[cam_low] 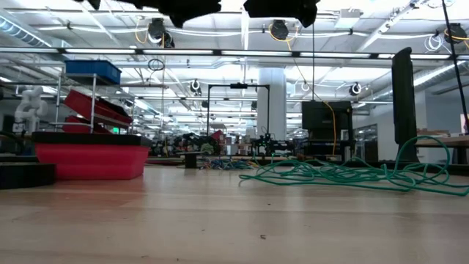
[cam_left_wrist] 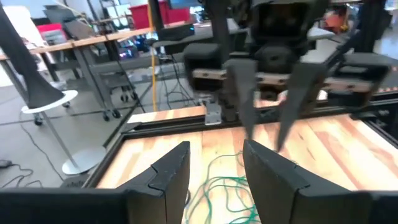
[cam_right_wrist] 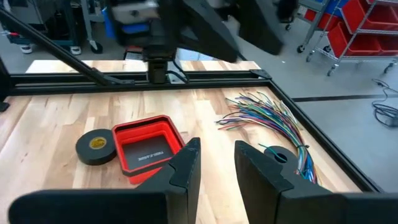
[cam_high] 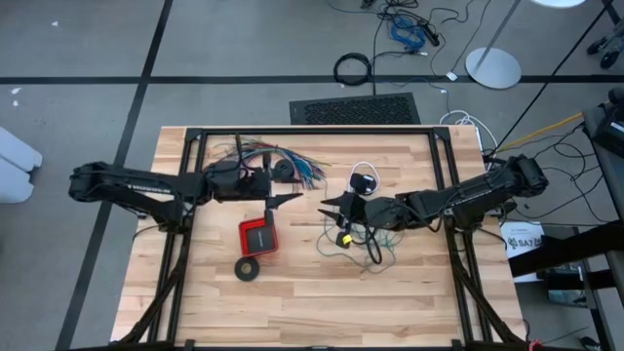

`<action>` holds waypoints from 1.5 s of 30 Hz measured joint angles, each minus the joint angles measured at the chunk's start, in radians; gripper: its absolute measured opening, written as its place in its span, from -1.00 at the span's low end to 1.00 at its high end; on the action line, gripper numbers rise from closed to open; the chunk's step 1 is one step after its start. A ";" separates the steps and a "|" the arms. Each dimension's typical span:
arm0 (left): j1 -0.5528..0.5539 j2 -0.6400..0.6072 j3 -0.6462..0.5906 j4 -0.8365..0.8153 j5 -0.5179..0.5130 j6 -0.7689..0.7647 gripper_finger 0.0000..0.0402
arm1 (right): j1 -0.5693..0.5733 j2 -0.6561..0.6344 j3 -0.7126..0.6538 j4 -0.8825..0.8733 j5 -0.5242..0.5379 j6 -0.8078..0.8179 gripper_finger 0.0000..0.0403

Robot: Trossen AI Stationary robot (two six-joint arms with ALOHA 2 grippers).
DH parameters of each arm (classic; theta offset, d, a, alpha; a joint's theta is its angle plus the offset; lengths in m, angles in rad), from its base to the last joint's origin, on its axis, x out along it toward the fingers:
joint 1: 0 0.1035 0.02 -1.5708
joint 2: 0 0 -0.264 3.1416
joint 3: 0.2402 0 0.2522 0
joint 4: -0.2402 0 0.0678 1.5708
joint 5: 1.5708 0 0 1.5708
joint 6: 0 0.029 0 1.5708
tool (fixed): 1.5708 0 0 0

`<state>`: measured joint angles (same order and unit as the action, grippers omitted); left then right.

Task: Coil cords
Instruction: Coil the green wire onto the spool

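The teal-green wire lies in a loose tangle on the table right of centre. It also shows in the low view and the left wrist view. The white cord with its black round piece lies just beyond the tangle. My left gripper is open and empty, held above the table left of the tangle; its fingers show in its wrist view. My right gripper is open and empty, above the tangle's left edge, and faces the left gripper; it shows in its wrist view.
A red box and a black tape ring lie left of the tangle, below my left gripper. A fanned bundle of many-coloured wires lies at the far side. A black frame runs round the table.
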<state>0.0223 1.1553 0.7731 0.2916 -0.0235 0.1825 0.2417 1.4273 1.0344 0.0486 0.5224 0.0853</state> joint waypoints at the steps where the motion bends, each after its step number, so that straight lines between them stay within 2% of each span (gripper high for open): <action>1: -0.006 0.000 0.015 -0.023 0.000 0.003 -0.22 | -0.003 0.000 0.000 0.000 0.000 0.000 -0.57; 12: -0.055 0.000 0.095 -0.165 -0.019 0.006 -0.22 | -0.038 0.000 0.000 -0.044 0.007 0.004 -0.57; 18: -0.078 0.000 0.146 -0.285 -0.095 0.007 -0.22 | -0.090 -0.006 0.000 -0.156 0.009 0.061 -0.57; 23: -0.099 0.000 0.223 -0.390 -0.105 0.007 -0.22 | -0.133 -0.012 -0.001 -0.239 0.010 0.086 -0.57; 28: -0.124 0.000 0.301 -0.488 -0.177 0.037 -0.22 | -0.163 -0.012 -0.001 -0.332 0.009 0.111 -0.57; 38: -0.163 0.000 0.412 -0.512 -0.291 0.137 -0.22 | -0.175 -0.012 -0.001 -0.574 -0.012 0.234 -0.57; 45: -0.161 0.000 0.457 -0.492 -0.377 0.218 -0.22 | -0.101 -0.012 -0.001 -0.571 -0.058 0.248 -0.57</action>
<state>-0.1390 1.1553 1.2302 -0.2001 -0.4000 0.4006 0.1404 1.4151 1.0336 -0.5222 0.4643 0.3332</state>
